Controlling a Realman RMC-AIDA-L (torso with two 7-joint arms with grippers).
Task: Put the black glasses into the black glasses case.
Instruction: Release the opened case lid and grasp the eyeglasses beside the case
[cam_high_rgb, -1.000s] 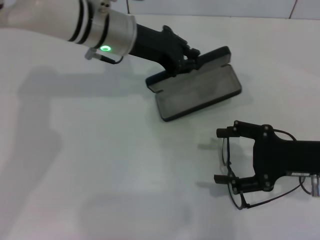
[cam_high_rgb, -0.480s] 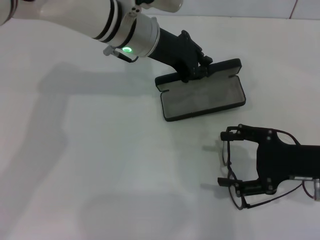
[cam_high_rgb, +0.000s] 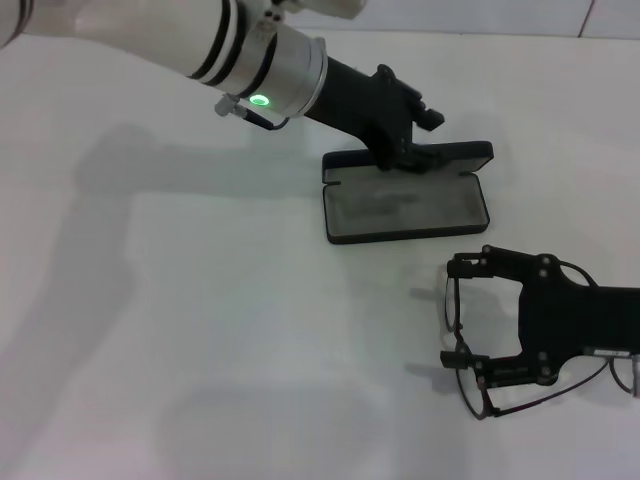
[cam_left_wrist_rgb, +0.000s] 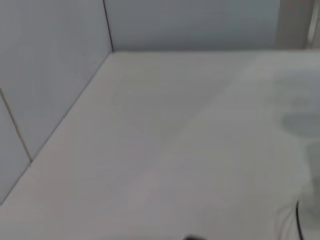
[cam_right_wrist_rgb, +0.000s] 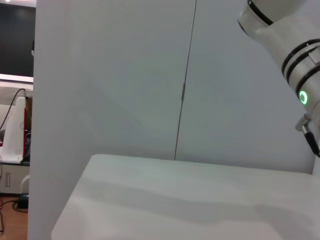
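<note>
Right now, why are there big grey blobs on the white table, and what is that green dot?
Head view: the blobs are soft shadows of the arms on the table; the green dot is a lit ring on the left arm's wrist, behind the left pincer at the black glasses case. Left wrist view: blurry, only faint shadows.

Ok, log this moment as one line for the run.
left hand: on lid of open black glasses case | right hand: open, above black glasses on table | glasses not in case
</note>
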